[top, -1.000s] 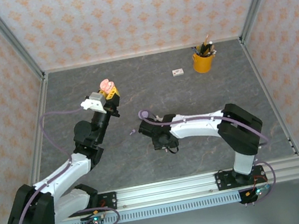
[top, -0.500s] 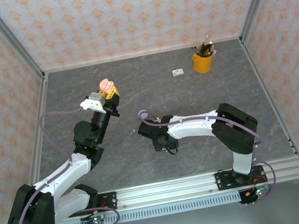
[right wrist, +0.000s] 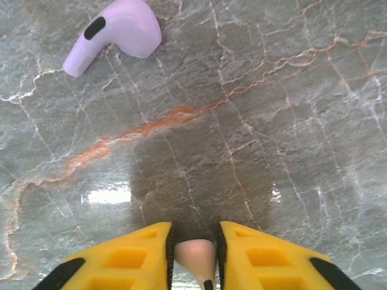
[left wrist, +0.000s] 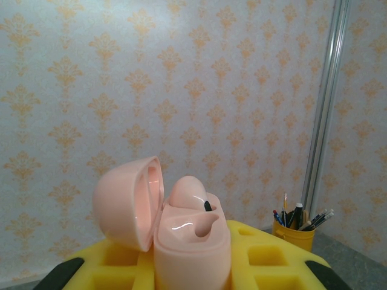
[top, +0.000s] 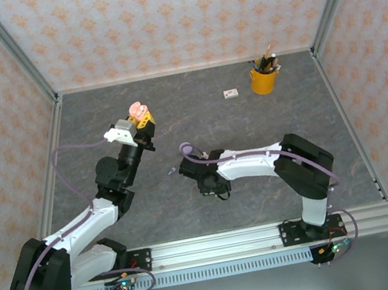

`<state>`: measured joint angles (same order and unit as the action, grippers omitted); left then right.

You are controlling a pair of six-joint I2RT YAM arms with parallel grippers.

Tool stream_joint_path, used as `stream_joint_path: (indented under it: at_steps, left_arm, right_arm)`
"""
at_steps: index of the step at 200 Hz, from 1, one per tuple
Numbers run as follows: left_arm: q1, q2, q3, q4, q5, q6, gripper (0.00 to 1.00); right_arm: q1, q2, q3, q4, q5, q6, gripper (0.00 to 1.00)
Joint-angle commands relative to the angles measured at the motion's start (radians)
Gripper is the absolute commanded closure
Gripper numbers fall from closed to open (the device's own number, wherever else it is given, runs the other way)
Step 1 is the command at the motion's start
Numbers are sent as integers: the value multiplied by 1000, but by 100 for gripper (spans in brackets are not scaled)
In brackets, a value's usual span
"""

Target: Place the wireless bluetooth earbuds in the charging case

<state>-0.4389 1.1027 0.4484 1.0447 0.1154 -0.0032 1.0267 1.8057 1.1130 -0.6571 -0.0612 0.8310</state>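
Pink earbud pinched in closed right pincer, low over surface; lilac earbud lies ahead. Left pincer grips open case, raised. Next: lift, line stem over free socket, press gently. Right arm stretched leftward, wrist down.

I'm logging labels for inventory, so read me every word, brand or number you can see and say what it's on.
No text can be read anywhere.
The small white block by the pen cup: marks too small to read.
The pink case, the pink earbud and the purple earbud: no lettering.
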Motion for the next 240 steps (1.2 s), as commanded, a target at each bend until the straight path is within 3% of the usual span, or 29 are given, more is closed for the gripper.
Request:
stream_joint_path:
  at_steps: [1,106,180,240]
  left_arm:
    - [-11,-1,-11,43,-14,-3,100]
    - [-17,-16,-7,17,-3,0,100]
    - [-30,-32,-5,-21,49,20,100]
    - [-40,-21,-8,-41,134,48,100]
  right_arm:
    - [1,14,-14,18,9,7,77]
    - [-5,-137,-108,98,63,-7,83]
    - [-16,-369,-146,129,198,-81,83]
    - [-48,-583,-68,108,314,-211,82]
